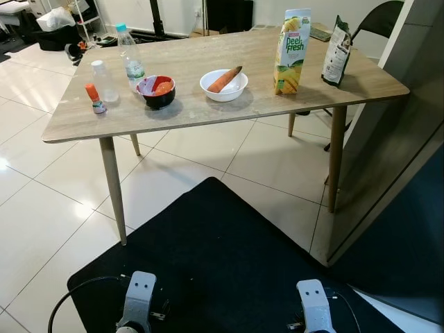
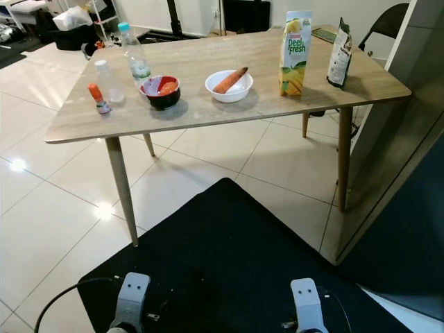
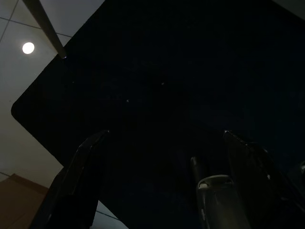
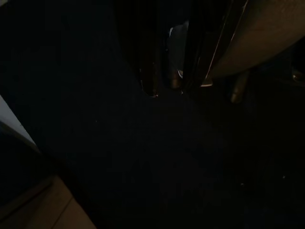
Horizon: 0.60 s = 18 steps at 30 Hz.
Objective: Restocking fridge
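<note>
Fridge (image 1: 388, 139) stands at three o'clock, while juice carton (image 1: 292, 50), carrot bowl (image 1: 223, 84) and bottle (image 1: 130, 55) sit untouched on the table (image 1: 208, 114) at twelve; left gripper (image 3: 162, 181) hangs wide, right gripper (image 4: 167, 71) nearly closed, so restocking looks unstarted.

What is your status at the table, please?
Both arms hang idle above black mat; left gripper open. Juice carton, carrot bowl, dark bowl, bottles untouched on table. Nothing in the way.

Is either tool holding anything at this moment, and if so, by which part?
Nothing is held. The left tool hangs open over the black floor mat; the right arm hangs idle too. The yellow-green juice carton stands untouched on the wooden table.
</note>
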### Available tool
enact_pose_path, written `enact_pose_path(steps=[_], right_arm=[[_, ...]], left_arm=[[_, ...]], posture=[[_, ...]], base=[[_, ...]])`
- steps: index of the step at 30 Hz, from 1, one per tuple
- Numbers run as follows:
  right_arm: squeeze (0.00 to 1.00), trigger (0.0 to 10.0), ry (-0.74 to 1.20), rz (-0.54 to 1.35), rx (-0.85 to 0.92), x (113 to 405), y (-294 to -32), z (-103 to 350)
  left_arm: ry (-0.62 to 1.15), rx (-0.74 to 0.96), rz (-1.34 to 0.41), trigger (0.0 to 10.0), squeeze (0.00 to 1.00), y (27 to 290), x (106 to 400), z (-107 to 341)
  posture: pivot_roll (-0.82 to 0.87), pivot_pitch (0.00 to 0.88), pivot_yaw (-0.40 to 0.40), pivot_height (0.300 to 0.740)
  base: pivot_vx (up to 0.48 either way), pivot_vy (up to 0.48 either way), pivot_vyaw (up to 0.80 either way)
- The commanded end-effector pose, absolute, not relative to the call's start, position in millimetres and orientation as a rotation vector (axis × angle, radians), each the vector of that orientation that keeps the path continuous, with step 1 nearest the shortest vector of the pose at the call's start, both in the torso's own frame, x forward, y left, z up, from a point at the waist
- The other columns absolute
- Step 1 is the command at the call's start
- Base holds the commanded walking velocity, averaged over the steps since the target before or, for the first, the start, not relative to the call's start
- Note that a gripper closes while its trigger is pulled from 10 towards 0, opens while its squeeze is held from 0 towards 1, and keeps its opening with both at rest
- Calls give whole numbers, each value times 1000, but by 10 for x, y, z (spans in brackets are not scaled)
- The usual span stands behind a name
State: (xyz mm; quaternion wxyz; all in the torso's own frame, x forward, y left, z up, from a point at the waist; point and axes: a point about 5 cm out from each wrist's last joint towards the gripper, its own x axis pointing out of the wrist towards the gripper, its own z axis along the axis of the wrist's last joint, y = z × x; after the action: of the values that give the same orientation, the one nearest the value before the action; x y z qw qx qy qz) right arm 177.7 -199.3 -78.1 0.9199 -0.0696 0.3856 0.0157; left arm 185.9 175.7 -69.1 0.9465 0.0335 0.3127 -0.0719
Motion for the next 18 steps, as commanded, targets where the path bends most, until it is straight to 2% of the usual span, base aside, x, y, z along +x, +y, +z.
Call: enact_pose_path(steps=[1, 18], right_arm=[[0, 10000, 803, 43, -153, 1722, -1979, -806], [0, 10000, 779, 34, -172, 1794, -2033, -760]], left_arm=[[638, 72, -139, 10000, 0, 1779, 1839, -696], [636, 76, -154, 10000, 0, 1754, 1953, -656]], posture=[[-190, 137, 52, 714], [-211, 118, 68, 714]], base=[[0, 0, 0], [0, 0, 0]])
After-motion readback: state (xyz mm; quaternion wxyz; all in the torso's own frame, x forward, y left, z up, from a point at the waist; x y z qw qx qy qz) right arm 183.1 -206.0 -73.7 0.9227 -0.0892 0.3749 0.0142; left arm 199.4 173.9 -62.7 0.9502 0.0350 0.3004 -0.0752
